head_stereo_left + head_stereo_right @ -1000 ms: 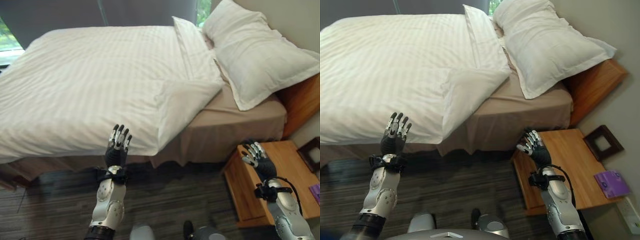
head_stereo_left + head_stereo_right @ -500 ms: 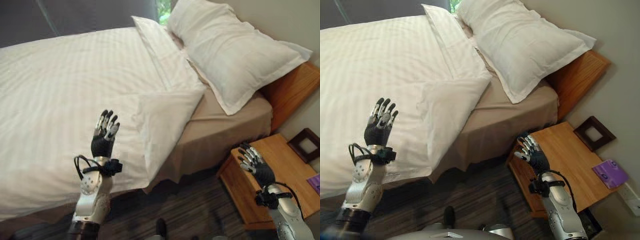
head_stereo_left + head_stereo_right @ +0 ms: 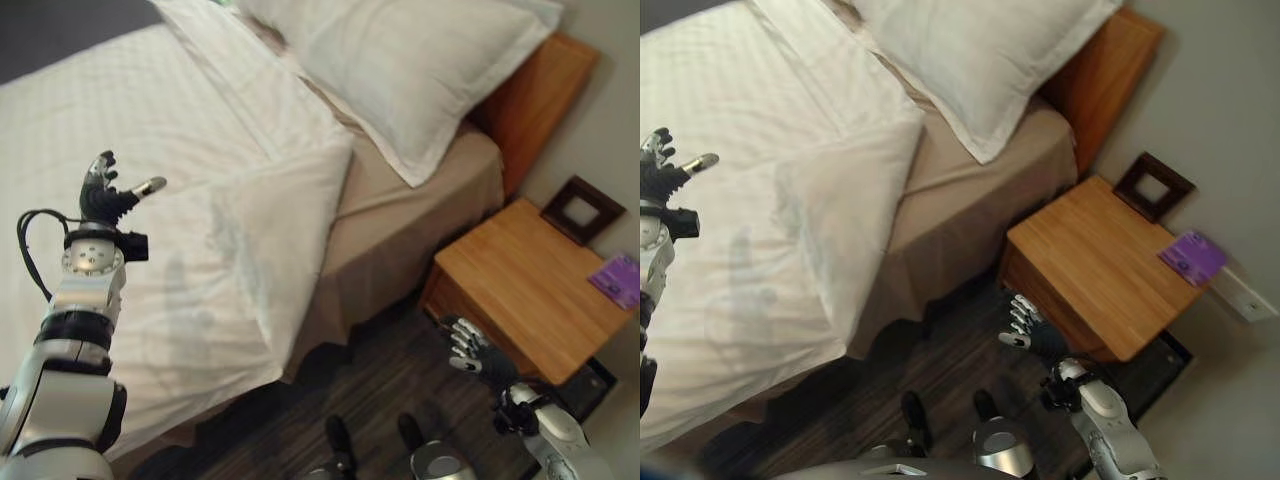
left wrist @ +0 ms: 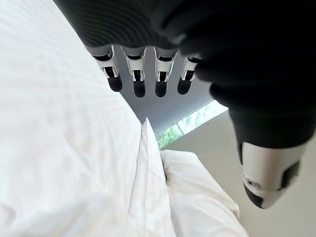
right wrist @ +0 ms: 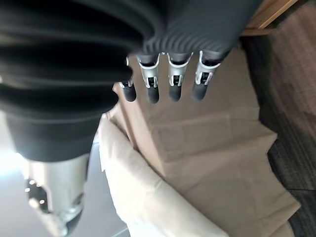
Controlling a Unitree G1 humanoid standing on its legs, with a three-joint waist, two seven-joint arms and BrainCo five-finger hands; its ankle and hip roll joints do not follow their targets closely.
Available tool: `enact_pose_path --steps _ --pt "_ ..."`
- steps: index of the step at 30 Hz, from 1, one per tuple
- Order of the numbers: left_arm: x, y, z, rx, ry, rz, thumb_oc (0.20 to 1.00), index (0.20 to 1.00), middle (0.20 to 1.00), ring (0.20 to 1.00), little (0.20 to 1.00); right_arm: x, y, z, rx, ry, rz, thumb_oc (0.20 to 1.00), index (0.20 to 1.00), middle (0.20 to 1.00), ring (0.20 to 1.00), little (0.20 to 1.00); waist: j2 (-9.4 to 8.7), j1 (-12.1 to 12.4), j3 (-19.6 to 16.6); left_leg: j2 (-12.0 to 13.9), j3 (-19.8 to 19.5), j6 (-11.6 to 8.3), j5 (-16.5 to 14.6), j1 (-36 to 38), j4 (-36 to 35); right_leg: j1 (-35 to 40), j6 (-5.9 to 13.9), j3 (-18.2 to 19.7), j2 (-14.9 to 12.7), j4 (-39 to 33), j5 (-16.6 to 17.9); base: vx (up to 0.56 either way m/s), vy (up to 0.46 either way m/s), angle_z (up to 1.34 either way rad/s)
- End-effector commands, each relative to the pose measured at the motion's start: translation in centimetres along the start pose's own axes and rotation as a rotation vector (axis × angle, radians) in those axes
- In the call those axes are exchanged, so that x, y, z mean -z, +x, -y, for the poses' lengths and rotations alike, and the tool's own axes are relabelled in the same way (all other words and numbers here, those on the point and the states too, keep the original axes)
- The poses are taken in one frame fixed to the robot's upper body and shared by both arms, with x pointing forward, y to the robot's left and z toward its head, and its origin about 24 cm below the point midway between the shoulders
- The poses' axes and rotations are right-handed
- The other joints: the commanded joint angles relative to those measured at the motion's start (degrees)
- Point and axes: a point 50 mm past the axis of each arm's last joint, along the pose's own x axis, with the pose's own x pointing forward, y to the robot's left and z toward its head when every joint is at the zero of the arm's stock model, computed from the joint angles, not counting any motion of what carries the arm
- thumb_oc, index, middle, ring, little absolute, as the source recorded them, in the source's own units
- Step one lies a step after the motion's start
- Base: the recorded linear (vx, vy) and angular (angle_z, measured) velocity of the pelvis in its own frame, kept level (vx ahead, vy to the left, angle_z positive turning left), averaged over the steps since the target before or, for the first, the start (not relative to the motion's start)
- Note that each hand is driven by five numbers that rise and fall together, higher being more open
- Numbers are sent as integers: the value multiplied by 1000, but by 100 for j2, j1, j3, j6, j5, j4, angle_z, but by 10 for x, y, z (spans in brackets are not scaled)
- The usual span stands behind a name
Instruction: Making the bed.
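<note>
Your left hand [image 3: 108, 192] hovers above the white duvet [image 3: 180, 240], fingers loosely spread and holding nothing, likely poised to smooth or grasp the cloth. The duvet's corner [image 3: 300, 200] is folded back, baring the tan sheet [image 3: 420, 190]; the pillow [image 3: 400, 70] leans against the wooden headboard [image 3: 535, 95]. Your right hand [image 3: 475, 355] hangs low beside the nightstand [image 3: 520, 290], relaxed and empty, well apart from the bed, so it probably isn't committed yet.

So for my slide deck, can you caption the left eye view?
Left robot hand open above the white duvet; right robot hand open beside the nightstand.
</note>
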Motion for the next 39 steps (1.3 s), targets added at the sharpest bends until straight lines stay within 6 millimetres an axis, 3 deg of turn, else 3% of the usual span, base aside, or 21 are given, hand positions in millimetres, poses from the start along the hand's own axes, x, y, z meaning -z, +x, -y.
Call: enact_pose_path --steps 1,5,11,18,19,20,22,24,28,29,30,32,33,38,39 --pt "-43 17 -23 -100 -66 86 1000 1000 1000 1000 1000 -28 9 -2 -56 -2 130 1000 1000 1000 1000 1000 -205 52 396 243 109 -459 -1 323 39 -633 190 -97 23 337 220 -67 -6 -19" --pt "-57 22 -32 -140 -88 88 1000 1000 1000 1000 1000 -29 14 -4 -61 6 139 1000 1000 1000 1000 1000 -251 -10 644 258 202 -476 17 138 39 -887 214 -31 59 347 284 -50 -11 -13" --pt "-57 24 -45 -201 -93 40 1000 1000 1000 1000 1000 -32 14 -2 -41 22 157 1000 1000 1000 1000 1000 -286 -62 902 270 309 -501 35 -50 39 -1130 220 29 109 318 356 -9 -16 -10" --pt "-51 26 -36 -176 -25 -25 1000 1000 1000 1000 1000 -36 19 -1 -18 31 177 1000 1000 1000 1000 1000 -234 -154 1191 251 368 -518 49 -223 39 -1382 210 100 128 416 369 -9 -1 -4" --pt "-50 26 -32 -161 -17 -33 827 827 827 827 827 -37 19 -1 -17 28 180 1000 1000 1000 1000 1000 -213 -169 1217 242 375 -518 42 -224 39 -1386 213 116 128 413 373 0 0 0" --pt "-51 27 -27 -148 -25 -29 200 200 200 200 200 -38 20 -1 -16 25 184 1000 1000 1000 1000 1000 -189 -182 1235 235 390 -518 28 -222 39 -1383 217 126 126 404 374 0 0 0" --pt "-54 28 -20 -128 -32 -16 200 200 200 200 200 -39 20 -1 -15 23 188 1000 1000 1000 1000 1000 -164 -199 1247 229 401 -517 19 -215 39 -1375 218 134 124 396 374 0 0 0" --pt "-67 30 -1 -80 -40 41 200 200 200 200 200 -38 20 -3 -16 28 193 1000 1000 1000 1000 1000 -110 -230 1226 223 420 -514 -23 -155 39 -1338 231 156 120 390 357 19 0 1" --pt "-117 32 37 10 -8 233 200 200 200 200 200 -34 19 -2 -16 22 173 1000 1000 1000 1000 1000 -8 -274 1189 217 381 -497 -65 -31 39 -1236 210 138 102 463 247 9 -4 2" --pt "-117 32 37 11 -7 233 200 200 200 200 200 -34 19 -2 -15 22 173 1000 1000 1000 1000 1000 -10 -272 1193 217 379 -497 -65 -28 39 -1232 210 137 102 464 246 17 -5 6" --pt "-134 29 50 47 -22 308 200 200 200 200 200 -34 19 -1 -15 15 171 1000 1000 1000 1000 1000 25 -284 1176 203 362 -494 -76 -4 39 -1205 207 131 90 475 224 24 3 5" --pt "-191 5 90 182 -80 580 200 200 200 200 200 -35 19 0 -14 2 172 1000 1000 1000 1000 1000 147 -275 1145 171 285 -476 -95 53 39 -1110 204 67 40 494 184 18 -17 15" --pt "-216 -21 118 298 -142 728 200 200 200 200 200 -34 19 0 -12 -3 171 1000 1000 1000 1000 1000 229 -238 1113 134 207 -464 -79 47 39 -1080 196 10 12 501 178 4 -24 32" --pt "-216 -21 118 298 -142 728 200 200 200 200 200 -34 19 0 -12 -3 171 1000 1000 1000 1000 1000 230 -238 1112 134 207 -464 -78 46 39 -1081 196 9 12 501 178 -1 -4 7" --pt "-221 -58 162 525 -253 808 200 200 200 200 200 -31 20 0 -6 -24 150 1000 1000 1000 1000 1000 325 -233 1106 70 115 -436 -107 106 39 -986 188 -63 -27 511 136 -41 1 -3"
